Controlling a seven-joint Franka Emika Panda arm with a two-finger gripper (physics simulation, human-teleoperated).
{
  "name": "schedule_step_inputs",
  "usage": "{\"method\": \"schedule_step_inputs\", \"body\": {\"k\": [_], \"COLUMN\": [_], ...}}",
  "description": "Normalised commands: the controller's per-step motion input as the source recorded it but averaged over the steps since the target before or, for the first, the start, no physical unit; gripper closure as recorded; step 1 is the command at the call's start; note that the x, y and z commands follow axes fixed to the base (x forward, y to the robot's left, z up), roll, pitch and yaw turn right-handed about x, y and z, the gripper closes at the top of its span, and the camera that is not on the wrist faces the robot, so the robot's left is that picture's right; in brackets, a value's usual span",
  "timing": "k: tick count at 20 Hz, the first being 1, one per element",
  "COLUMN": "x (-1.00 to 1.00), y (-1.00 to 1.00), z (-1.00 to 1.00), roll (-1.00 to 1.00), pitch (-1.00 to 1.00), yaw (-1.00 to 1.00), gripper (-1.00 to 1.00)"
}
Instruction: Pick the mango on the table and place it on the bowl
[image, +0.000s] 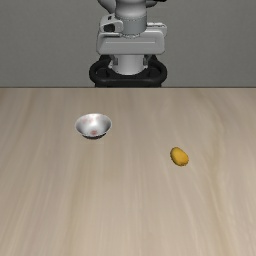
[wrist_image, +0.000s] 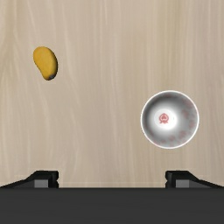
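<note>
The bowl (image: 93, 125) and the mango (image: 179, 157) both rest on the surface (image: 40, 210), well apart from each other. The bowl sits toward the exterior view's left, the mango toward the exterior view's right and a little farther from the robot's base (image: 128, 72) (which stands at the far edge, behind both). The tool (wrist_image: 114, 179) hangs above the surface with its fingertips wide apart, and both things lie beyond them, the bowl nearer

Mango (image: 179, 157) and bowl (image: 93, 125) well apart, open table (image: 135, 145) between, room around each
</note>
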Motion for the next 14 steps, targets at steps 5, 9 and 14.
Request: {"method": "schedule_step_inputs", "body": {"k": [5, 9, 14], "x": [0.00, 0.00, 0.60], "y": [1.00, 1.00, 0.40], "z": [0.00, 0.00, 0.00], "roll": [0.00, 0.00, 0.00], "pitch": [0.00, 0.00, 0.00], "yaw": [0.00, 0.00, 0.00], "gripper": [-1.00, -1.00, -1.00]}}
